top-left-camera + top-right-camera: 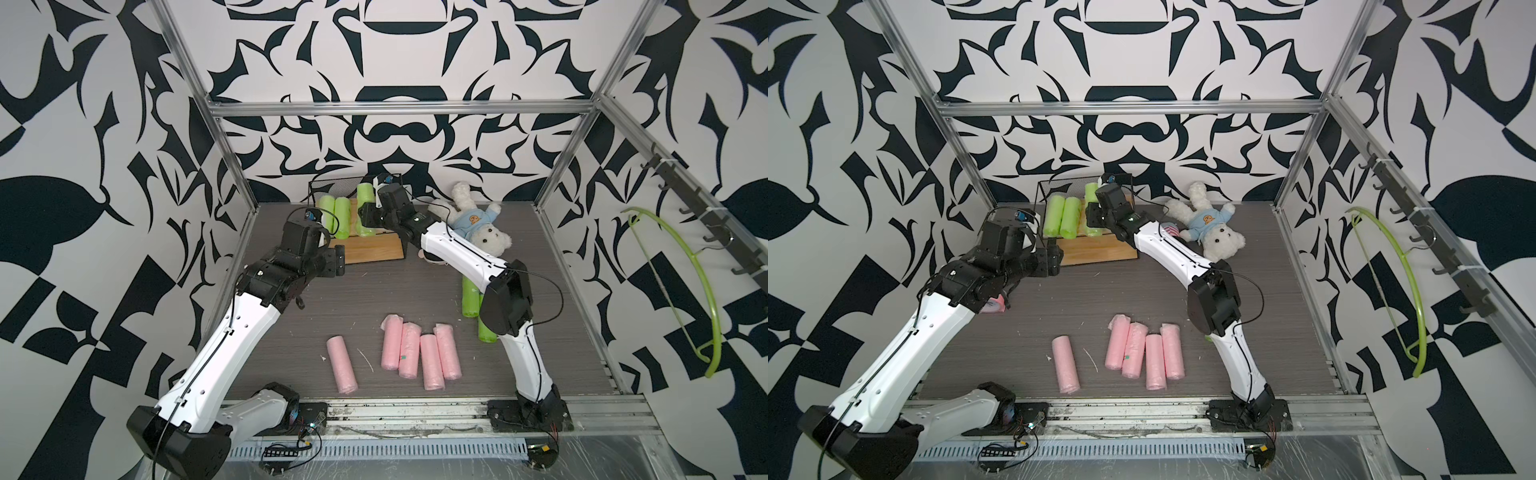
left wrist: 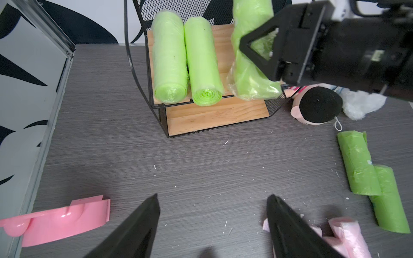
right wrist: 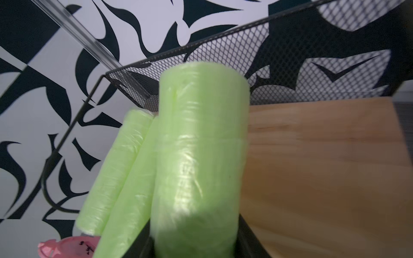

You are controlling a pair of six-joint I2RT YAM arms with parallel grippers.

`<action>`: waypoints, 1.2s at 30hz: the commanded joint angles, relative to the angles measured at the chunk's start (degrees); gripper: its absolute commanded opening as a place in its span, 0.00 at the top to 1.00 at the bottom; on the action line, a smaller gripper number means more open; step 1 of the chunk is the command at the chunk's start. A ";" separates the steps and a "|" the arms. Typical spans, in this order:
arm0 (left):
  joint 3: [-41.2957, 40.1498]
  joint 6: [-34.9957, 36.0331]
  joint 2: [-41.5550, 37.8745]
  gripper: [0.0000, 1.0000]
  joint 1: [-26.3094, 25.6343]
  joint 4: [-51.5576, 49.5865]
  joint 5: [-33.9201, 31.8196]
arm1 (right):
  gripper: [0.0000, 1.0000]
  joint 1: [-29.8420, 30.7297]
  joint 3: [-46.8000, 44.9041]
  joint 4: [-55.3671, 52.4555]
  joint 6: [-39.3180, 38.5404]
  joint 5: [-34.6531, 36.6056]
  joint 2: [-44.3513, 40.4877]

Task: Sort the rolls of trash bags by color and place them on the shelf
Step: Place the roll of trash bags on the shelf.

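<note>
The shelf [image 1: 376, 249] stands at the back of the table, and two green rolls [image 1: 333, 214] lie side by side on its top board [image 2: 223, 51]. My right gripper [image 3: 194, 245] is shut on a third green roll [image 2: 250, 67], held tilted over that board just right of the pair. Black fingers flank the roll on both sides. My left gripper [image 2: 213, 198] hangs open over bare table in front of the shelf, with nothing between its fingers. Several pink rolls [image 1: 415, 353] lie near the front. Two more green rolls [image 2: 368, 178] lie at the right, partly hidden by my right arm in both top views.
A white plush bear [image 1: 478, 226] and a small doll head [image 2: 317, 107] lie right of the shelf. A pink alarm clock [image 2: 55, 223] sits by the left wall under my left arm. A green hanger [image 1: 685, 291] hangs on the right wall's hook rail.
</note>
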 commanded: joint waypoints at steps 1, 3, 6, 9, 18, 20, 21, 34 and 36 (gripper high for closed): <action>1.43 0.70 -0.26 0.17 0.18 -1.25 0.88 | 0.52 0.01 6.18 0.33 3.24 -3.02 -0.16; 1.47 0.61 -0.46 0.17 0.16 -1.25 1.13 | 0.50 -0.02 6.75 -0.08 3.93 -2.81 0.55; 1.51 0.52 -0.82 0.17 0.16 -1.16 1.53 | 0.47 -0.06 7.52 -0.69 4.30 -1.60 1.08; 1.51 0.48 -1.00 0.17 0.16 -1.12 1.63 | 0.42 -0.58 8.61 -1.66 4.51 -1.30 1.63; 0.73 0.11 -0.88 0.17 0.16 -0.42 2.26 | 0.36 -1.42 8.22 -1.56 4.50 -3.14 0.55; 0.42 -0.25 -0.91 0.17 0.16 -0.37 2.90 | 0.34 -1.64 8.07 -2.26 3.74 -3.31 -0.28; 0.25 -0.42 -0.90 0.18 0.16 -0.24 3.39 | 0.33 -1.84 7.86 -2.50 3.30 -3.45 -0.75; -5.08 -5.95 1.71 0.27 -0.14 10.98 15.76 | 0.24 -2.95 -2.60 -9.56 -8.33 -5.55 -15.16; -5.46 -6.07 2.05 0.28 -0.90 12.01 16.07 | 0.25 -3.50 -6.90 -11.32 -10.67 -4.89 -19.46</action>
